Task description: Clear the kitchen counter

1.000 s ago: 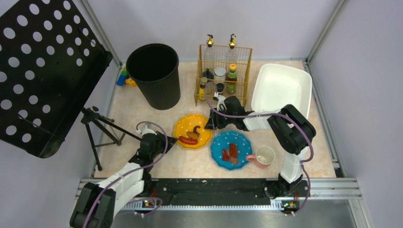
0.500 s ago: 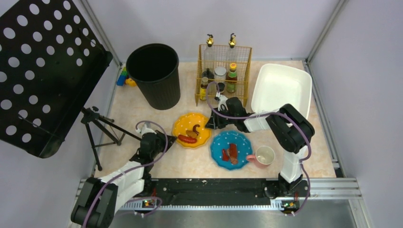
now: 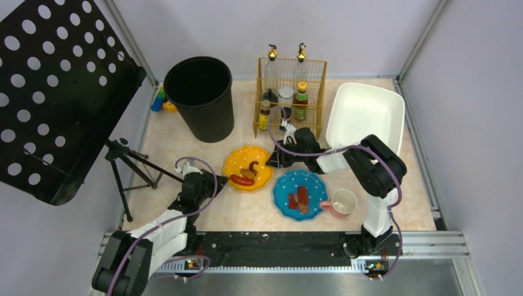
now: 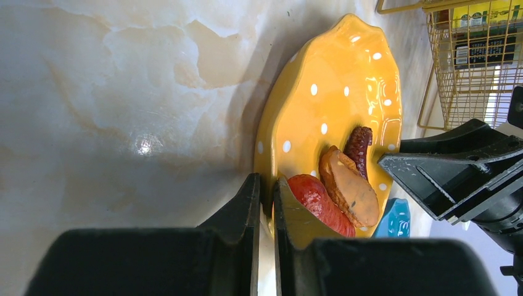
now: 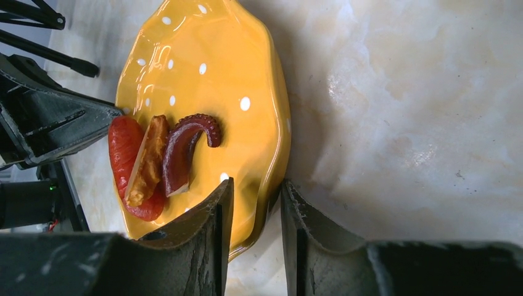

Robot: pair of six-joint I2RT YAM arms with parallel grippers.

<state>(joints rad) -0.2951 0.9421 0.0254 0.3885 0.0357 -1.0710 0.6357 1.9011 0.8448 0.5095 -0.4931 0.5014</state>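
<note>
A yellow dotted plate (image 3: 247, 161) lies on the pale marbled kitchen counter (image 3: 247, 213), holding a red sausage (image 3: 243, 181), a toast-like slice and a dark octopus tentacle. My left gripper (image 3: 223, 181) is shut on the plate's left rim; in the left wrist view its gripper (image 4: 266, 182) pinches the plate's (image 4: 333, 92) edge beside the sausage (image 4: 314, 197). My right gripper (image 3: 269, 160) is at the plate's right rim. In the right wrist view its gripper (image 5: 258, 185) has closed on the plate's (image 5: 210, 74) rim.
A blue plate (image 3: 317, 185) with food and a pink cup (image 3: 340, 203) sit near the front right. A black bin (image 3: 200, 95), a wire rack of bottles (image 3: 290, 92) and a white tub (image 3: 364, 114) stand behind. A tripod (image 3: 126, 163) stands at the left.
My right gripper has hardly moved at the plate's right rim. The left arm and the plate hardly moved.
</note>
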